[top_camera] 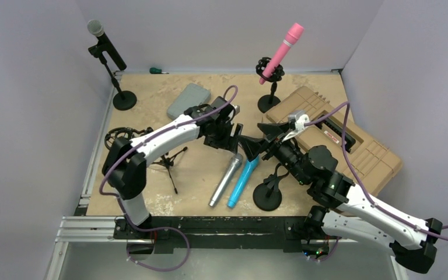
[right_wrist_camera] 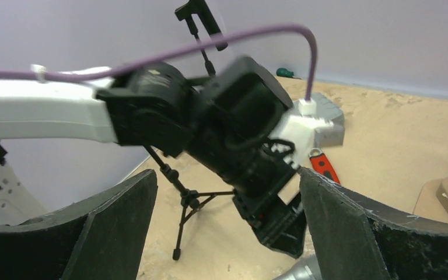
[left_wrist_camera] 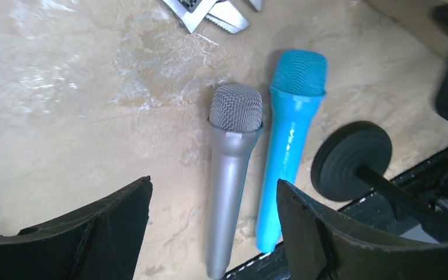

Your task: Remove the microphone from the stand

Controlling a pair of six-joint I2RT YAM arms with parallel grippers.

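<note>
A pink microphone (top_camera: 281,52) sits tilted in a stand (top_camera: 268,104) at the back centre. A black microphone with a grey head (top_camera: 106,45) sits in a stand (top_camera: 124,100) at the back left. A silver microphone (top_camera: 226,181) and a blue microphone (top_camera: 243,181) lie side by side on the table; both show in the left wrist view, silver (left_wrist_camera: 230,175) and blue (left_wrist_camera: 291,151). My left gripper (top_camera: 240,143) is open and empty above them (left_wrist_camera: 214,198). My right gripper (top_camera: 266,137) is open and empty, facing the left arm (right_wrist_camera: 227,233).
An empty round-base stand (top_camera: 267,195) stands near the front. A tripod stand (top_camera: 169,160) with a shock mount (top_camera: 119,139) is at the left. A grey case (top_camera: 188,99), a tan case (top_camera: 338,137) and a green screwdriver (top_camera: 157,70) lie behind. A red-handled tool (right_wrist_camera: 325,166) lies by the grey case.
</note>
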